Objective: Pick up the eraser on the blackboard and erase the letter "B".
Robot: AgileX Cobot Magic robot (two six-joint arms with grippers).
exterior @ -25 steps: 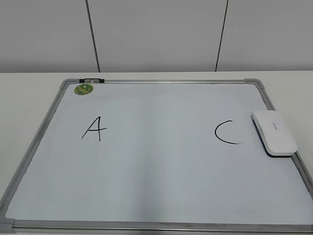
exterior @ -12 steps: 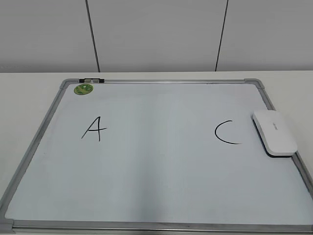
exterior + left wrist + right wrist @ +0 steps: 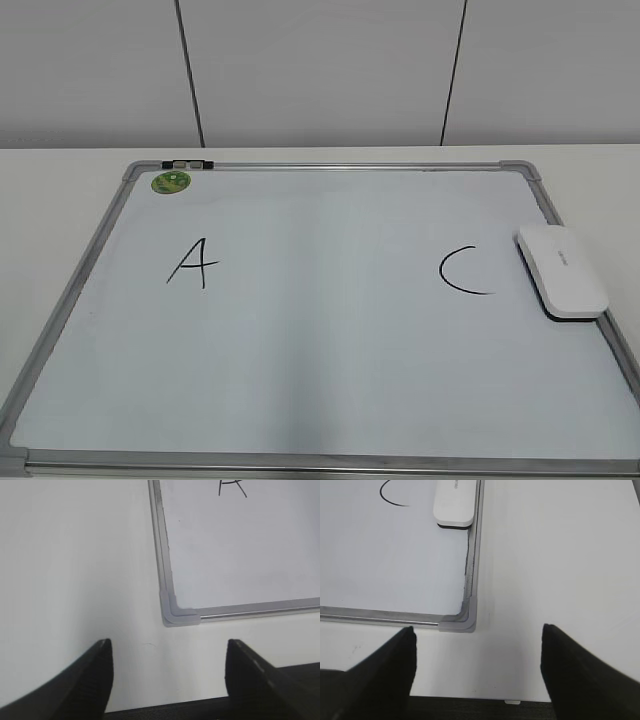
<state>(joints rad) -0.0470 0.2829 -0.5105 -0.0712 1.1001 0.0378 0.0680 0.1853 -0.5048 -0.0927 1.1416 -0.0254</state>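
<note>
Taking the blackboard (image 3: 320, 330) as the landmark and reading across it from its left side, only the letter "A" (image 3: 193, 263) and then the letter "C" (image 3: 463, 270) show; between them the surface is bare and no letter "B" can be seen, so by my judgement the erasing looks done and what remains is to leave the eraser (image 3: 561, 271) settled flat at the blackboard's right edge, just right of the "C", touching the frame. Neither arm shows in the exterior view. The left pincer (image 3: 167, 667) hangs spread and holding nothing over the table (image 3: 75, 555) just off the blackboard's near left corner; the right pincer (image 3: 477, 655) hangs likewise spread and holding nothing just off the blackboard's near right corner, well short of the eraser
</note>
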